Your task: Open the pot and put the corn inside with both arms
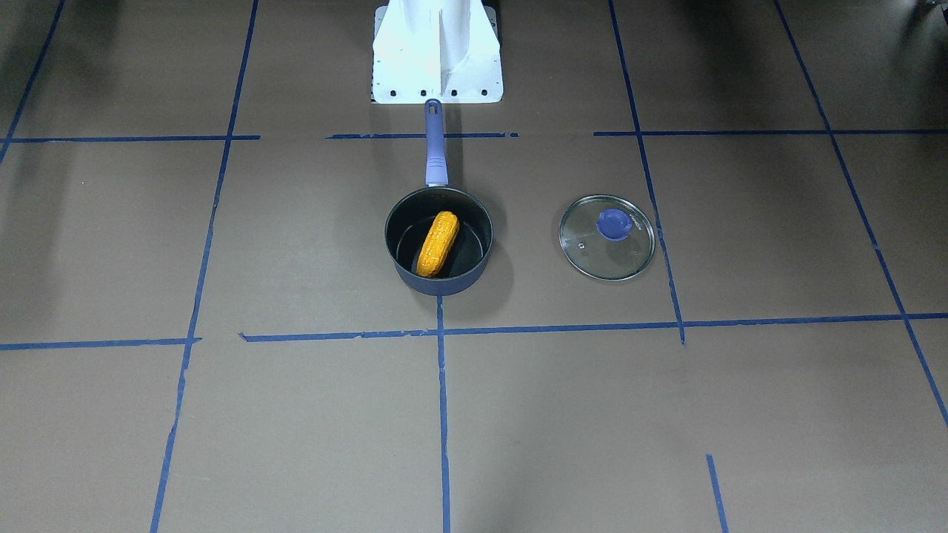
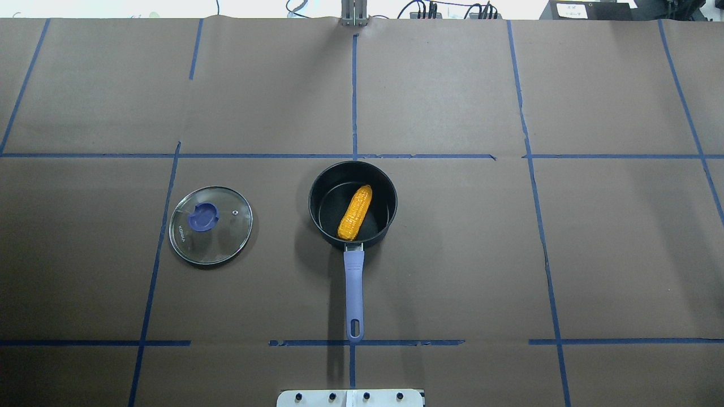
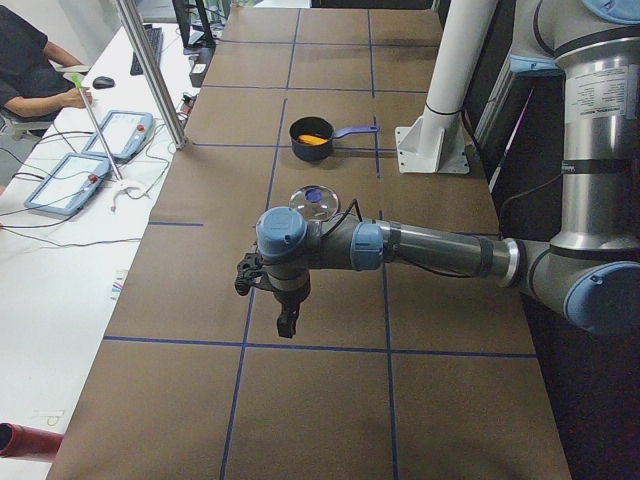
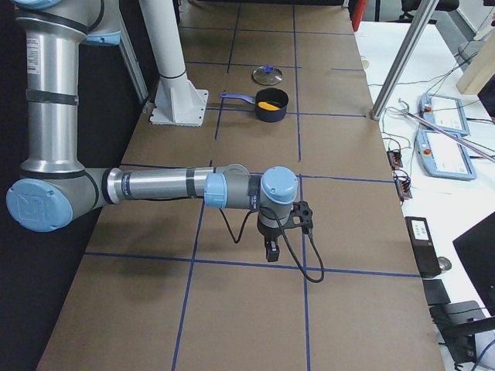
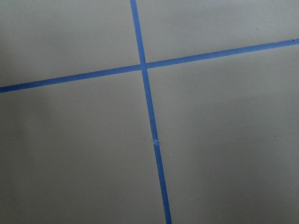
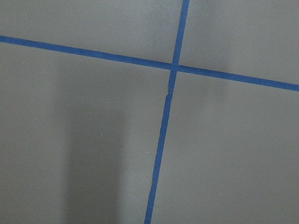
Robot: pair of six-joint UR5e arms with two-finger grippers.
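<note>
The dark navy pot (image 2: 325, 186) stands open at the table's middle, its lavender handle (image 2: 354, 294) pointing toward the robot's base. The yellow-orange corn (image 2: 355, 212) lies inside it, also in the front view (image 1: 438, 243). The glass lid (image 2: 210, 225) with its blue knob lies flat on the table on the robot's left side, apart from the pot. My left gripper (image 3: 287, 325) hangs over the table's left end, far from the pot; my right gripper (image 4: 271, 251) hangs over the right end. I cannot tell whether either is open or shut. Nothing shows in either gripper.
The brown table carries a grid of blue tape lines (image 2: 354, 155). The white robot base (image 1: 437, 52) stands behind the pot handle. Both wrist views show only bare paper and tape. A person and control pendants (image 3: 70, 185) sit at a side desk.
</note>
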